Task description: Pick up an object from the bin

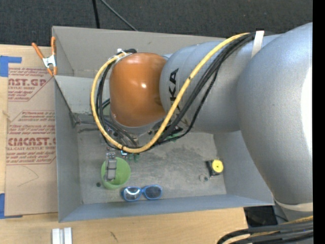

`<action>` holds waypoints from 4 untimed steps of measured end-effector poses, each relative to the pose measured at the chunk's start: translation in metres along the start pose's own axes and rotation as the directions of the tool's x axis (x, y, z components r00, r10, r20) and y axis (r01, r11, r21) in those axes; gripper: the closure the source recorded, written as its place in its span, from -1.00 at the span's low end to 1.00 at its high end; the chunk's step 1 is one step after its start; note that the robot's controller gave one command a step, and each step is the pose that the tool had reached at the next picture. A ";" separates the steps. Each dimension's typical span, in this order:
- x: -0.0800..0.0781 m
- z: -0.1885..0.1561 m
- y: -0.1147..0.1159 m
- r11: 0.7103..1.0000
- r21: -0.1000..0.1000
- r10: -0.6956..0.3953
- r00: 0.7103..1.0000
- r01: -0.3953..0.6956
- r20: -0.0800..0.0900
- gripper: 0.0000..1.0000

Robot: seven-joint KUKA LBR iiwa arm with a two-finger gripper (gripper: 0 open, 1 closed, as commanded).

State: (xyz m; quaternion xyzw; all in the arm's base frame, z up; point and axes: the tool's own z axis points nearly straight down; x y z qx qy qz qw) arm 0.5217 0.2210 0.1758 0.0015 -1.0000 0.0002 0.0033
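My gripper point(111, 165) comes down from under the orange wrist cover at the bin's front left. Its tip is over the left part of a round green thing point(120, 176) lying on the bin floor, and seems to touch it. A pair of blue goggles with dark lenses point(142, 192) lies just in front of the green thing, against the front wall. Most of the gripper is hidden by the cover and the cables.
A small yellow disc with a black piece beside it point(217, 166) lies at the front right of the bin floor. The arm and its orange cover hang over the bin's middle and back.
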 end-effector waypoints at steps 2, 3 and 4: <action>0.037 0.104 -0.043 0.992 -0.003 -0.127 0.992 0.127 0.021 -1.00; 0.040 0.106 -0.044 0.992 -0.001 -0.127 0.992 0.127 0.008 1.00; 0.036 -0.117 -0.044 0.993 -0.001 -0.121 0.993 0.121 0.017 1.00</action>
